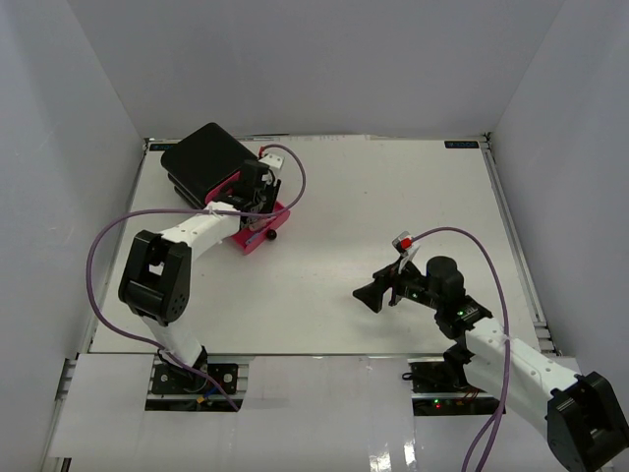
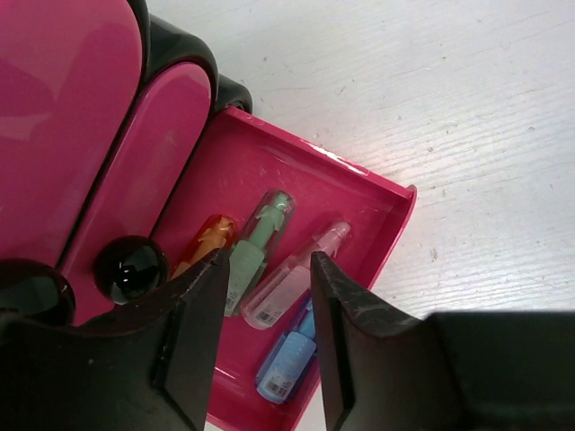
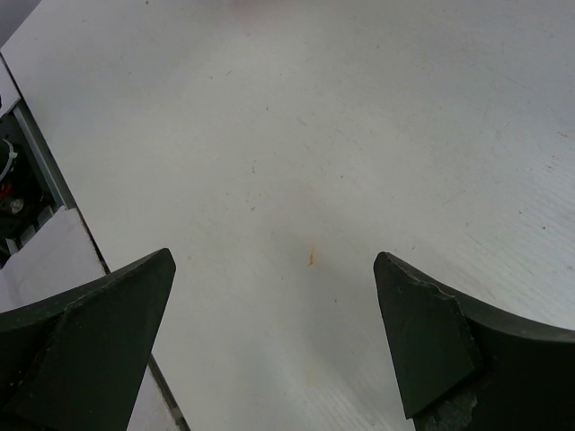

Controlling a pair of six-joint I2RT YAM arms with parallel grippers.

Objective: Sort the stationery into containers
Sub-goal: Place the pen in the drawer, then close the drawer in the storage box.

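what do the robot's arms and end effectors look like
Both the left arm and right arm have white links with black joints, and a thin purple cable loops along each. The left end effector and right end effector are black, with two wedge-shaped fingers each. A small red-and-white tag sits near the right wrist.

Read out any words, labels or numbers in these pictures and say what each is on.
No text is legible.
Printed labels on the highlighters in the open pink drawer: blurred, unreadable.
Dark sticker at the far edge of the table: too small to read.
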